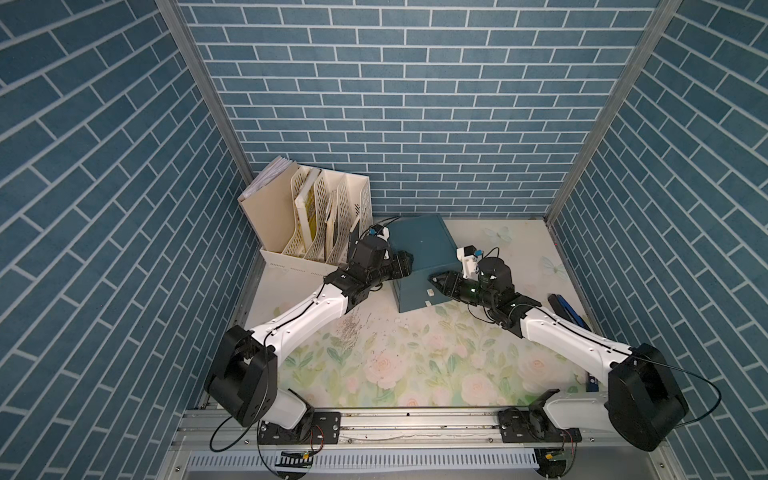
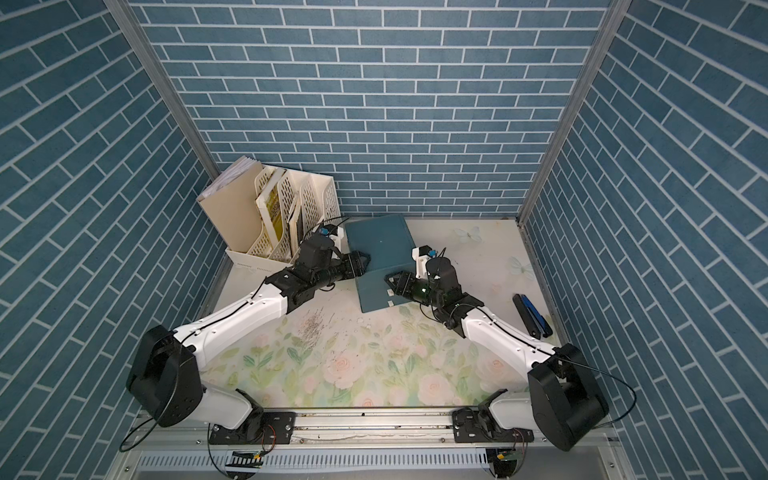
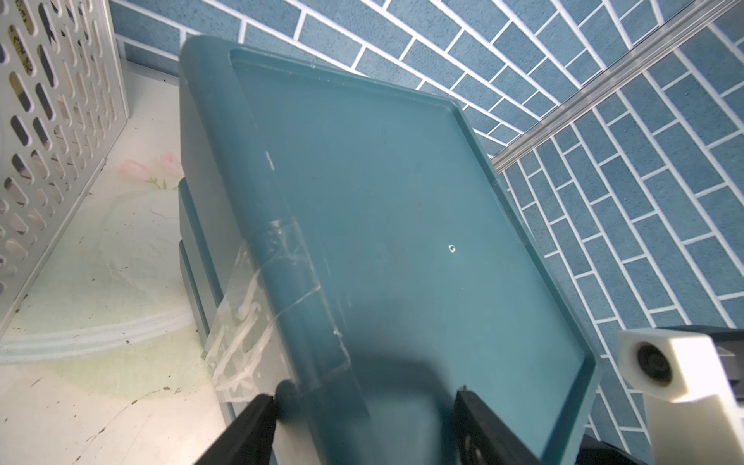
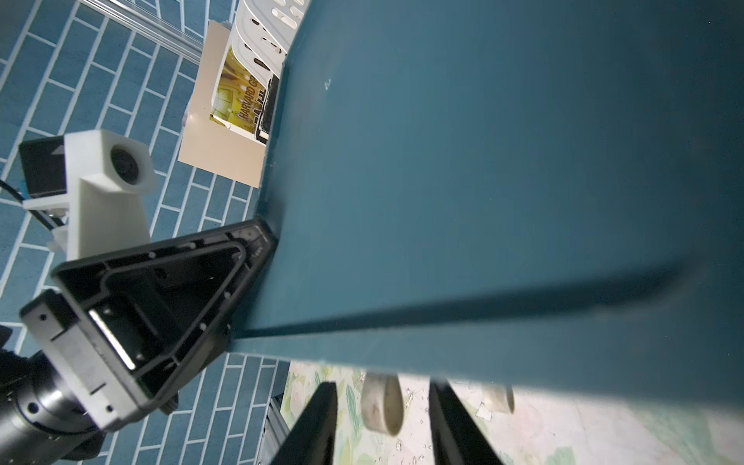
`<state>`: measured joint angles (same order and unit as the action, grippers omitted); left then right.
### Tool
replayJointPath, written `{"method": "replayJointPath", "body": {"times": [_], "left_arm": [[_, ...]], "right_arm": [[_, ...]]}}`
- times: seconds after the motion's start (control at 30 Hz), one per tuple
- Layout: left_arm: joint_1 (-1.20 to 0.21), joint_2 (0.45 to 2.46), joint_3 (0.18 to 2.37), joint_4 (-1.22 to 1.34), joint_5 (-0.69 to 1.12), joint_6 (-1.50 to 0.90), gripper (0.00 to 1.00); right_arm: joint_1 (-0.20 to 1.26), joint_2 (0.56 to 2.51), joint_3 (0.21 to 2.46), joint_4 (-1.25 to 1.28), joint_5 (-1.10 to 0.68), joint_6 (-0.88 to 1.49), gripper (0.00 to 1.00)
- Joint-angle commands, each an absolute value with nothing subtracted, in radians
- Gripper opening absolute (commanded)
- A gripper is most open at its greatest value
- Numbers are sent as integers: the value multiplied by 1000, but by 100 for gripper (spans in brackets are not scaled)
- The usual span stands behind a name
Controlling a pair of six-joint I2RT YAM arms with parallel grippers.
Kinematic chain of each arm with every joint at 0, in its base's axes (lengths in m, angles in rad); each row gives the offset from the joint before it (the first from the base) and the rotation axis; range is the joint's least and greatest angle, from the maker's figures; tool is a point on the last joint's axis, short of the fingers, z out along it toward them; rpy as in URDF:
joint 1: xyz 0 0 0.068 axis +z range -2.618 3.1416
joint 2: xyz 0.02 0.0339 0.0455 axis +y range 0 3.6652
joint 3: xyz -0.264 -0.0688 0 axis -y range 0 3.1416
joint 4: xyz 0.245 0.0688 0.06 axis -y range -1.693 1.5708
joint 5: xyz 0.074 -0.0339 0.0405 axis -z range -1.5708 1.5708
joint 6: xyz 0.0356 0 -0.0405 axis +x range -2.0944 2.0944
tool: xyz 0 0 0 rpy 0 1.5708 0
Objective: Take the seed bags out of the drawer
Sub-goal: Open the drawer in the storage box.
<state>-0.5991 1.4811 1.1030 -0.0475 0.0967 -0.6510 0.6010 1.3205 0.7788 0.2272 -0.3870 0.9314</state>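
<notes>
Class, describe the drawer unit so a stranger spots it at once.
At the back of the floral table, beside the cream file rack, stands a teal box. Unlike the slotted rack, it is solid and dark, with white tabs on its front.

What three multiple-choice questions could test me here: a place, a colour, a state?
1. Where does the cream perforated plastic file rack stand? A) back left corner B) front right C) on the box
2. What colour is the plastic drawer box? A) red B) teal C) yellow
3. The right gripper is: A) clamped on a mug B) folded away C) open astride the white loop handle
Answers: A, the rack stands by the back wall on the left; B, its top and front are teal; C, gaps show on both sides of the handle.
</notes>
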Motion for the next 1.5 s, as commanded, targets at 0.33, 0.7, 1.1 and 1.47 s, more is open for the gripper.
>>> {"method": "replayJointPath", "body": {"times": [0.33,0.7,1.1,1.47], "left_arm": [[-611,1474,1097,-96,107,-636,74],[-611,1469,1096,-101,106,-634,74],[-611,1468,1095,-104,104,-633,74],[-611,1459,1088,-104,100,-633,75]], "right_arm": [[597,1340,783,289,-387,966,35],[592,1336,783,282,-382,974,9],[594,1325,792,224,-414,966,0],[605,1232,771,39,-469,925,0]]}}
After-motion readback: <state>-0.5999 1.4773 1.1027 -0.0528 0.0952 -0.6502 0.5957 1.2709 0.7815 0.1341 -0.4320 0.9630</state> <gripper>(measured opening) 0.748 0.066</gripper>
